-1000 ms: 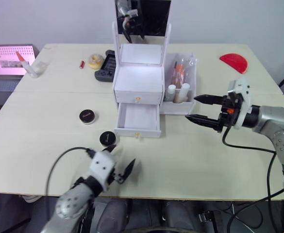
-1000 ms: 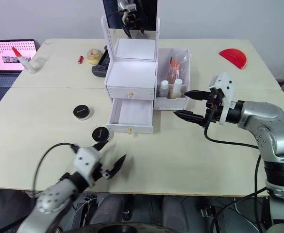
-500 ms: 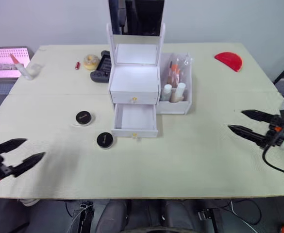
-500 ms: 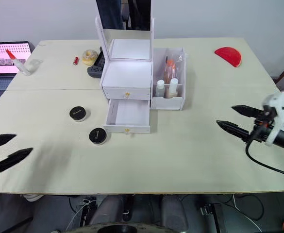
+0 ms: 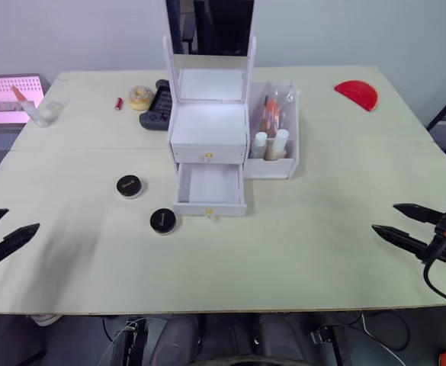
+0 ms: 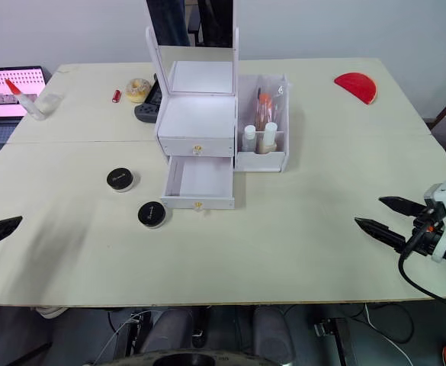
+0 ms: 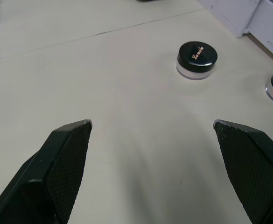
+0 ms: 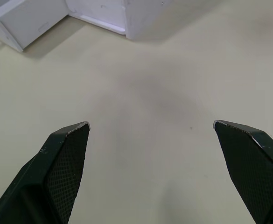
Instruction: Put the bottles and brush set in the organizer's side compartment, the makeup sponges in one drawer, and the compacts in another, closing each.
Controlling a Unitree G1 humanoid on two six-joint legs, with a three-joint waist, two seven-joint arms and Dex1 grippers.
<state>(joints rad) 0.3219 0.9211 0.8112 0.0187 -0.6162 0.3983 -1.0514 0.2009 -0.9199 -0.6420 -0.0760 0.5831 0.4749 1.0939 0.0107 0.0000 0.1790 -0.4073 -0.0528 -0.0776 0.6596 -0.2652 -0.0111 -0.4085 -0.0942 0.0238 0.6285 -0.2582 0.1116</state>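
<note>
Both arms hang wide at the near corners of the bench [image 5: 344,175], and neither carries anything. The left pincer [image 5: 0,232] sits at the near left edge with its fingers spread apart and empty; the right pincer [image 5: 404,223] hovers at the near right edge, also parted and empty.

Centre stage, the white organizer [image 5: 209,133] has its lower drawer [image 5: 210,187] pulled out and bare inside, which looks like an invitation for the compacts. Two black-lidded compacts lie on the bench left of that drawer: one compact [image 5: 129,185] farther out, the other compact [image 5: 163,221] close to the drawer's front corner. The side compartment [image 5: 277,137] on the organizer's right already holds bottles and a packet that looks like the brush set.

Room to move is generous: bare bench between the left pincer and the compacts. The near compact sits close to the drawer front, so a grasp there wants care.
</note>
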